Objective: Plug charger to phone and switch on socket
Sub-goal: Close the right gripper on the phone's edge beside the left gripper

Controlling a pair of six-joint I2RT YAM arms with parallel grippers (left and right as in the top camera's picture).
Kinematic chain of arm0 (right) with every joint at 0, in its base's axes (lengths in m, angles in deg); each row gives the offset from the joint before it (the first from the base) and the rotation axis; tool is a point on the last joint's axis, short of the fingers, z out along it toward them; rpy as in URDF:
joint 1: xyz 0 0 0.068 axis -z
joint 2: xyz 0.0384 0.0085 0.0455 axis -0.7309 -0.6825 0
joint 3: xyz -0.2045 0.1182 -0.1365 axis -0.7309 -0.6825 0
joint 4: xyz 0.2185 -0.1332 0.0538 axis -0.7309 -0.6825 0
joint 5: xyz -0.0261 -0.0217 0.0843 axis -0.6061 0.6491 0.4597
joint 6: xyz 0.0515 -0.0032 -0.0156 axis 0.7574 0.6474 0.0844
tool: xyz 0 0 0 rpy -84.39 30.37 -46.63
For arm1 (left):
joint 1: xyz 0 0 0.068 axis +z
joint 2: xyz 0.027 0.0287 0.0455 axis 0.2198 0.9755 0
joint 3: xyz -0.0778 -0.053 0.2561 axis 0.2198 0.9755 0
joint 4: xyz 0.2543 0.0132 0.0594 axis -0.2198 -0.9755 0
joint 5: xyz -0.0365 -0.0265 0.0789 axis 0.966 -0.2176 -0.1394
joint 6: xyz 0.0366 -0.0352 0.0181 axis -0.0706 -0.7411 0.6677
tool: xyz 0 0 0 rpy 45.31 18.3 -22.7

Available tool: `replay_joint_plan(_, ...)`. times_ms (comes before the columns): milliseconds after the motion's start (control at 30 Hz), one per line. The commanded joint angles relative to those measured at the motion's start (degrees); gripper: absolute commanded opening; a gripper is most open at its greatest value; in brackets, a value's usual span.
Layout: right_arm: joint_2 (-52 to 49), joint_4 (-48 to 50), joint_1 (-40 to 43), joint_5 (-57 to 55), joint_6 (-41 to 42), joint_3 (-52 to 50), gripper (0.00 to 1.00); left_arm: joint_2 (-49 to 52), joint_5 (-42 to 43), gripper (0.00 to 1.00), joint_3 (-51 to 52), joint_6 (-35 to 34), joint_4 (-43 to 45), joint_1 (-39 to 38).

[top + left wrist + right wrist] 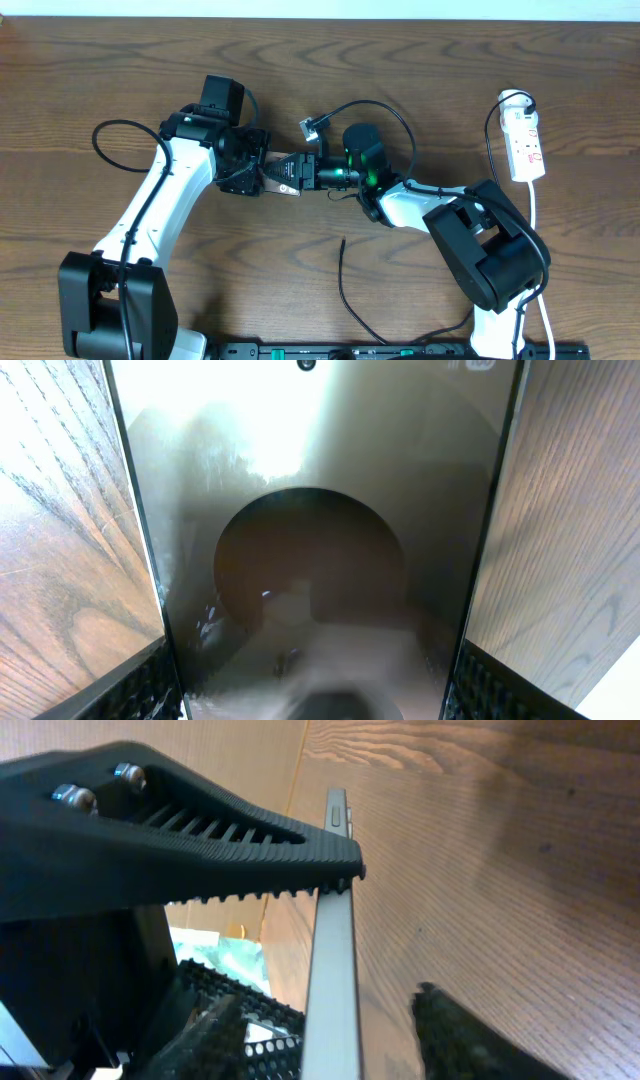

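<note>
Left gripper clamps phone; right gripper spread around its end, unclenched. Charger loose on table, socket untouched. Next, likely: right takes phone.

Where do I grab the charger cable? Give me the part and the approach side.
Grip the charger just behind its plug tip, coming straight down from above. It lies flat on the table, its last stretch straight and unobstructed, with the tip toward the table's middle. Closing across that stretch should probably keep the tip steady for aiming at the phone.
</note>
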Motion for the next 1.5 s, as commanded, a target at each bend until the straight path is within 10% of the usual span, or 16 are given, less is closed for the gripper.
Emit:
replay_joint_plan(0, -0.24, -0.02, -0.61, 0.33, -0.68, 0.76, 0.46, 0.26, -0.37, 0.07, -0.39, -0.26, -0.17, -0.2)
replay_joint_plan(1467, -0.24, -0.07, -0.59, 2.38, -0.68, 0.76, 0.07, 0.26, -1.05, 0.07, -0.39, -0.24, 1.36, -0.68)
